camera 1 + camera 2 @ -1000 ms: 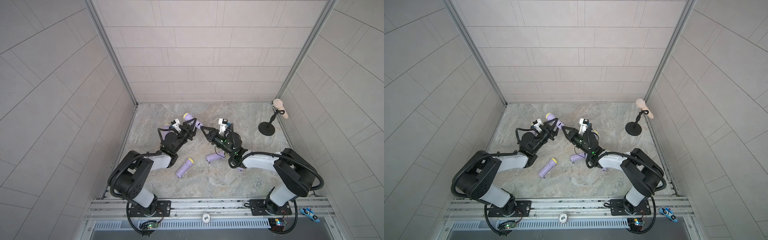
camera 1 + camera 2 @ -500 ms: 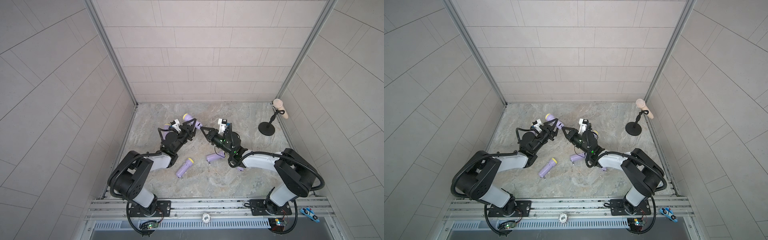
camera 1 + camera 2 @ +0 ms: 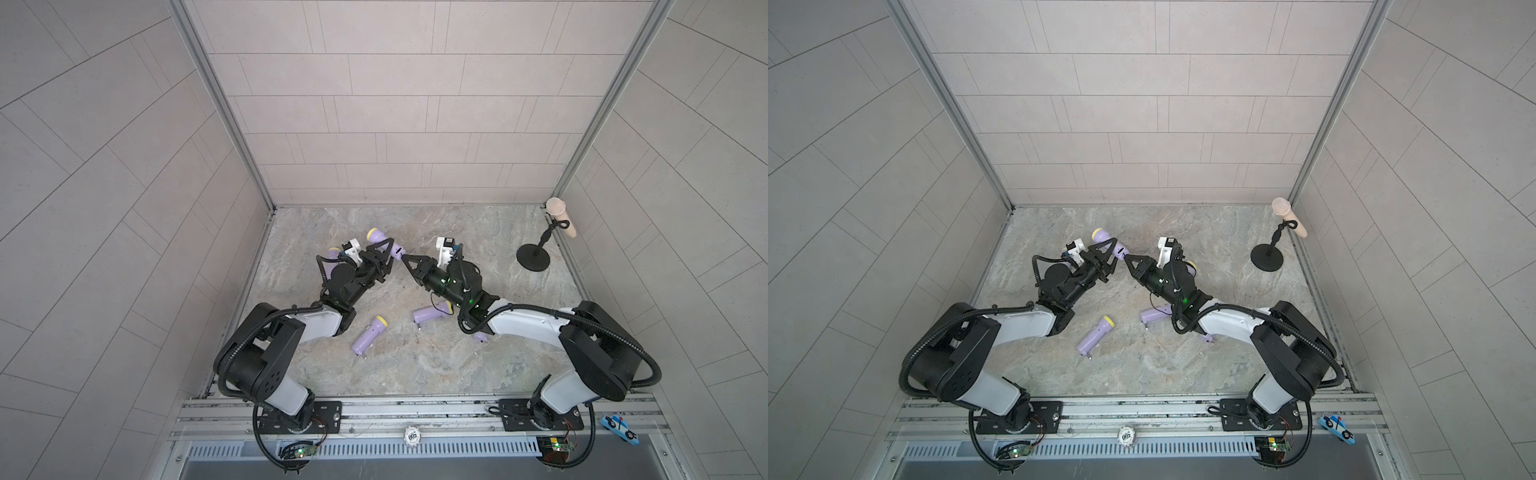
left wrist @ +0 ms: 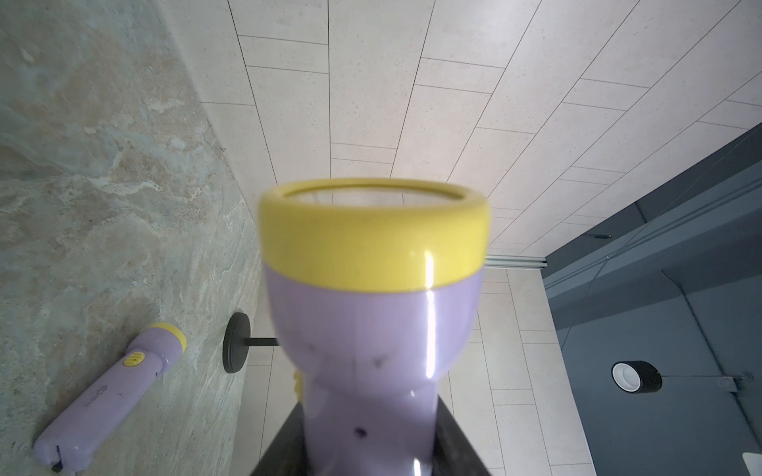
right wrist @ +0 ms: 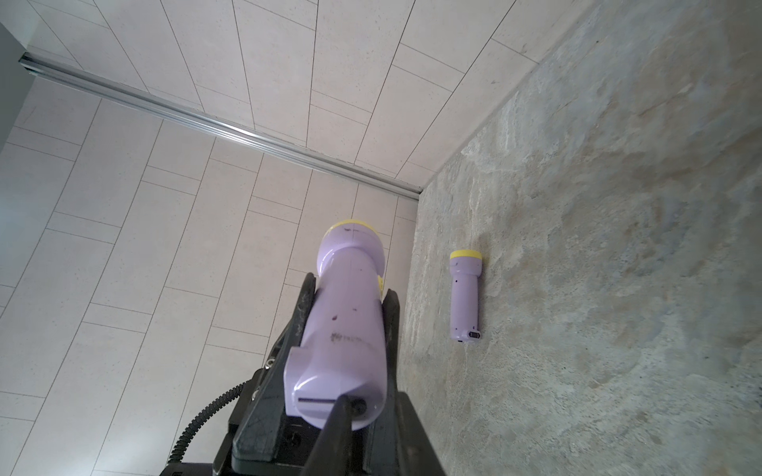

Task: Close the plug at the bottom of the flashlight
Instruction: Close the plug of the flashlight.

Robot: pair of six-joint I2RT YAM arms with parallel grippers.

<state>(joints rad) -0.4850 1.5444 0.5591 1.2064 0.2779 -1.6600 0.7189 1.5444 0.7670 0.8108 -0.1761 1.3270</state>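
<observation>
Left gripper (image 3: pixel 384 254) clamping lavender flashlight (image 3: pixel 377 237) mid-barrel, holding it clear of tabletop (image 3: pixel 457 232), tail end facing right arm, so exposing plug (image 5: pixel 359 406). Right gripper (image 3: pixel 406 260), jaws slightly apart and empty, touching tail as blunt pusher; plug seating likely underway.

Top views overhead, looking down, wrist views close — sharing flashlight (image 4: pixel 373 313)
</observation>
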